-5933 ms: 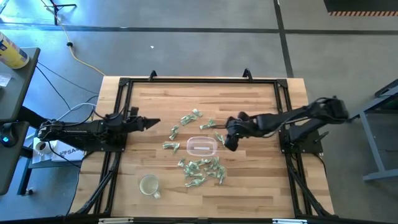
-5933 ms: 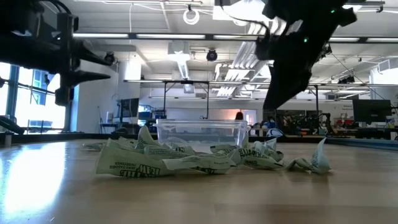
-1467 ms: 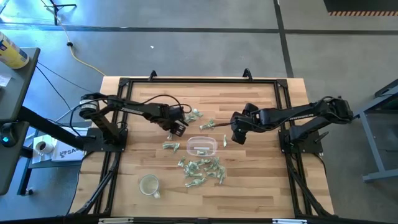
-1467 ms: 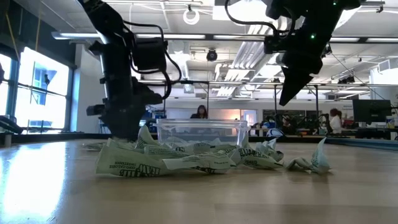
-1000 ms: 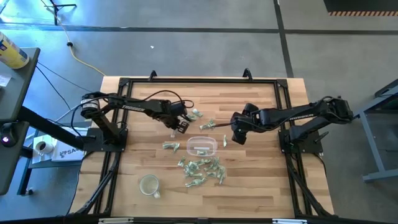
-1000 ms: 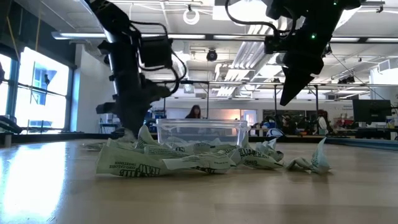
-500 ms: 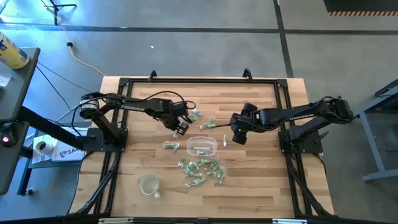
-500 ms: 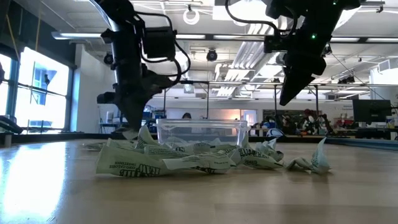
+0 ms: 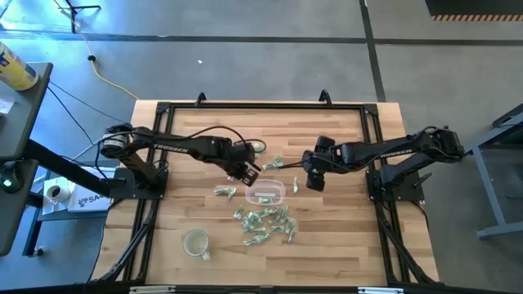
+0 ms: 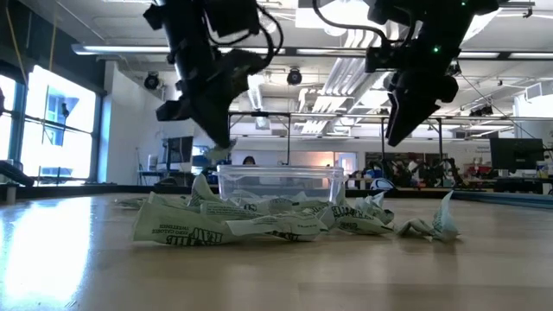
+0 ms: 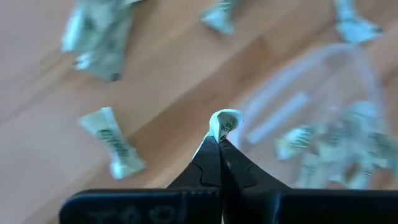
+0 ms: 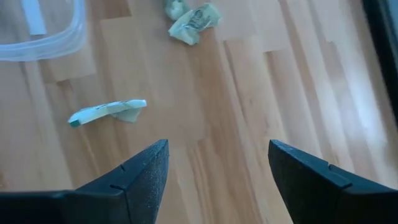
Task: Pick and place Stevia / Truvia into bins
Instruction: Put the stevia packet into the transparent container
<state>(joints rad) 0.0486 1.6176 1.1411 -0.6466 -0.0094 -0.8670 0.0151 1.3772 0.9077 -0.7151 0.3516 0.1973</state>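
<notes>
Stevia sachets (image 9: 263, 220) lie scattered on my table (image 9: 343, 237) around the clear tub (image 9: 265, 193). My left gripper (image 11: 219, 140) pinches one sachet (image 11: 222, 122) above the tub's near rim. My right gripper (image 12: 217, 168) hangs spread and unladen beside the tub.

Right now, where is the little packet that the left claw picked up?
The sachet is pinched in the left gripper, lifted off the table near the middle in the high view, just beside the clear tub on its left-arm side.
</notes>
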